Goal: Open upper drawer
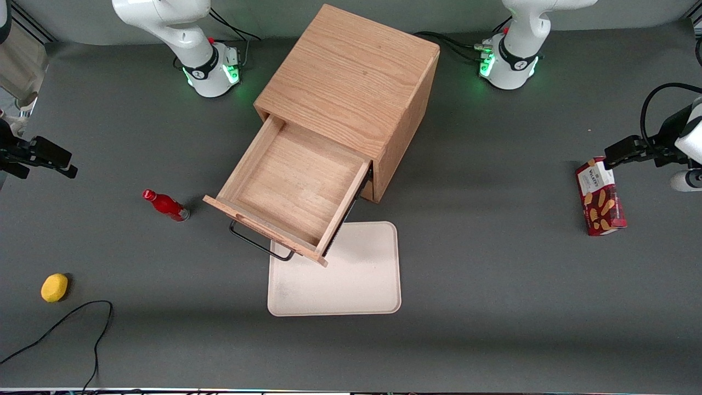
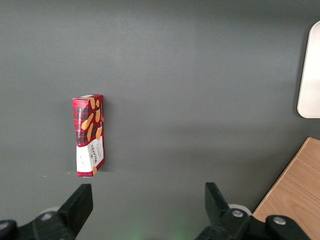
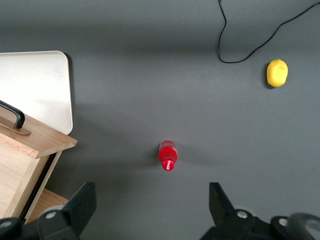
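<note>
The oak cube cabinet (image 1: 351, 82) stands mid-table. Its upper drawer (image 1: 290, 186), a shallow light-oak tray, is pulled far out and is empty inside. Its black bar handle (image 1: 258, 244) hangs over the drawer front; it also shows in the right wrist view (image 3: 15, 116) with the drawer front (image 3: 35, 142). The bottom drawer is hidden under it. My gripper (image 1: 46, 159) hovers high at the working arm's end of the table, well away from the drawer. In the right wrist view the gripper (image 3: 150, 207) is open and empty above bare mat.
A white tray (image 1: 340, 280) lies on the mat under the drawer's front edge. A red bottle (image 1: 164, 206) stands beside the drawer, below my gripper (image 3: 168, 156). A yellow lemon (image 1: 54, 287) and a black cable (image 1: 66, 323) are nearer the camera. A biscuit box (image 1: 600, 197) lies toward the parked arm's end.
</note>
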Action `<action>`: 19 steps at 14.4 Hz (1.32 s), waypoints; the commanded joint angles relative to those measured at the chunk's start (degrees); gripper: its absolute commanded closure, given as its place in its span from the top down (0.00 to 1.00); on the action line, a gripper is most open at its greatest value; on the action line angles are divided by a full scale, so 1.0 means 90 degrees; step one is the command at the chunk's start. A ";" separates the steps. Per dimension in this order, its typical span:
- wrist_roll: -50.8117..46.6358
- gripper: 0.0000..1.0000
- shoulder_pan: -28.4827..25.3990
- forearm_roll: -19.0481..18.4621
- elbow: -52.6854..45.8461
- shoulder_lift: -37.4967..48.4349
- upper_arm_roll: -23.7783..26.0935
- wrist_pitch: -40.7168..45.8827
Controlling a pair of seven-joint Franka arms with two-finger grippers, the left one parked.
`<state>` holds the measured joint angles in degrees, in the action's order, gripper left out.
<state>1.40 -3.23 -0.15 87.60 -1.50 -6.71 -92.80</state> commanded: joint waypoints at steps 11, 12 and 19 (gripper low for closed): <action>-0.0068 1.00 -0.0032 0.0046 -0.0115 -0.0038 0.0141 0.0027; -0.0097 1.00 -0.0032 0.0056 -0.0115 -0.0019 0.0141 0.0086; -0.0097 1.00 -0.0032 0.0085 -0.0115 0.0001 0.0160 0.0476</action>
<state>1.40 -3.26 -0.15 87.45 -1.66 -5.27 -90.25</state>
